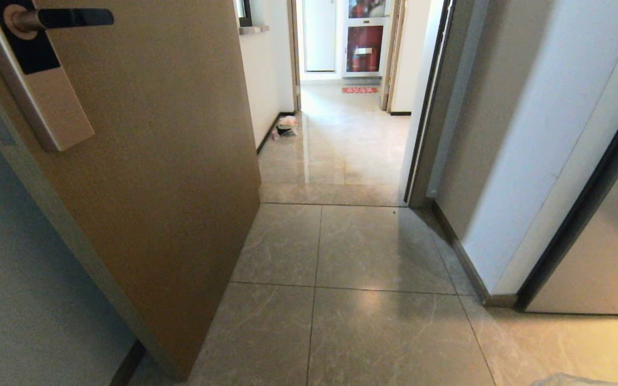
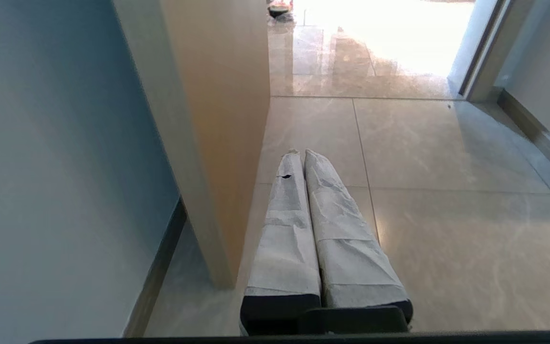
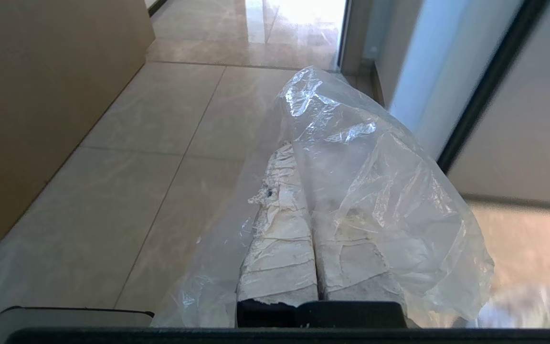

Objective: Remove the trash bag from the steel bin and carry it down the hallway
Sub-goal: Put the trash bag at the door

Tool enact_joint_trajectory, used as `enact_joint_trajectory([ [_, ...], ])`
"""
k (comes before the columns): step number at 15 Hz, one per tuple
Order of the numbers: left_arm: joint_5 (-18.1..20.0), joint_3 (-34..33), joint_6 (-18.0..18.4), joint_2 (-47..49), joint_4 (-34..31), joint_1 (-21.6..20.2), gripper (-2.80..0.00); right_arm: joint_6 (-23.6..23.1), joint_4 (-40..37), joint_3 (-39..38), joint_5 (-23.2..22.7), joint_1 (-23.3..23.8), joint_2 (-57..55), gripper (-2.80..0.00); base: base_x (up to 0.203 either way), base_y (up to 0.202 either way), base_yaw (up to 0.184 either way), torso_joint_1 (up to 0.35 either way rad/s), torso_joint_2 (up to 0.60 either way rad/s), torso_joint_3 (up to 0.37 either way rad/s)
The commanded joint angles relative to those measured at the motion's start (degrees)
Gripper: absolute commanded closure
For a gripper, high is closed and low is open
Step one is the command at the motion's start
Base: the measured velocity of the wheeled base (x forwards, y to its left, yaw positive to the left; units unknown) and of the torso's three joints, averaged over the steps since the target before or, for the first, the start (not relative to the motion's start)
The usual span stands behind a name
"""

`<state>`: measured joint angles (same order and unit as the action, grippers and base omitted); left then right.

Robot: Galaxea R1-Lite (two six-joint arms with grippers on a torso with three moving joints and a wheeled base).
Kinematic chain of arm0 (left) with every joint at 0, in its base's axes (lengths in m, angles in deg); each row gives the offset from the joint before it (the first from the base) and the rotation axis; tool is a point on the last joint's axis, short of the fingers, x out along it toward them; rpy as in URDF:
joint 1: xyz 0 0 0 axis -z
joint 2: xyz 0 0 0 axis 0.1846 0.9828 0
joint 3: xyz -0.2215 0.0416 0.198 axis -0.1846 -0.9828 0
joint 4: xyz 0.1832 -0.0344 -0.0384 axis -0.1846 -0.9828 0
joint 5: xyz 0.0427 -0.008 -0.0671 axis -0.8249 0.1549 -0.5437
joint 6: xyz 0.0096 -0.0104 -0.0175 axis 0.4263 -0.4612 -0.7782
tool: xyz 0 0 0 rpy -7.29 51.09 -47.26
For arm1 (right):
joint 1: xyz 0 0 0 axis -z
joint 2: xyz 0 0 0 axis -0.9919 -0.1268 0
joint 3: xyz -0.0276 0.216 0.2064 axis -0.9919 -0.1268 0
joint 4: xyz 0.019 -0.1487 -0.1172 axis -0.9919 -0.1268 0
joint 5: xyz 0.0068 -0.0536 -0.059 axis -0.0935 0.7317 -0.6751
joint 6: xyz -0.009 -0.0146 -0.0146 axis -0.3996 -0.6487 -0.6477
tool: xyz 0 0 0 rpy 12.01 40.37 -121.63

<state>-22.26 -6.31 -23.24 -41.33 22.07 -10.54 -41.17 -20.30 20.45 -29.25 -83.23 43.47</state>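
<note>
Trash bag (image 3: 365,191) of thin clear crinkly plastic sits pinched in the pressed-together right claw (image 3: 303,157); left claw (image 2: 302,154) pressed together, empty. Steer centrally through the doorway into the beige-tiled hallway (image 1: 341,139), clear of the brown door (image 1: 180,161)

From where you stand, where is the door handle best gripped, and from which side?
Probably the free right end of the door handle: the dark lever lies level, pointing away from its round hub. Come from its front, tool fingers above and below the bar.
</note>
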Motion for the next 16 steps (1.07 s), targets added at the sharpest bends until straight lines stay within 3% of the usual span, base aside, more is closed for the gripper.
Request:
enact_joint_trajectory([
  [1, 0.0, -0.1, 0.0, 0.0, 0.1, 0.0, 0.00, 0.0, 0.0, 0.0, 0.0, 0.0, -0.1, 0.00, 0.192, 0.000, 0.002, 0.007, 0.00, 0.002],
  [12, 0.0, -0.1, 0.0, 0.0, 0.1, 0.0, 0.00, 0.0, 0.0, 0.0, 0.0, 0.0, -0.1, 0.00, 0.189, 0.000, 0.000, 0.004, 0.00, 0.002],
  [16, 0.0, -0.1, 0.0, 0.0, 0.1, 0.0, 0.00, 0.0, 0.0, 0.0, 0.0, 0.0, -0.1, 0.00, 0.025, 0.000, 0.001, 0.001, 0.00, 0.000],
])
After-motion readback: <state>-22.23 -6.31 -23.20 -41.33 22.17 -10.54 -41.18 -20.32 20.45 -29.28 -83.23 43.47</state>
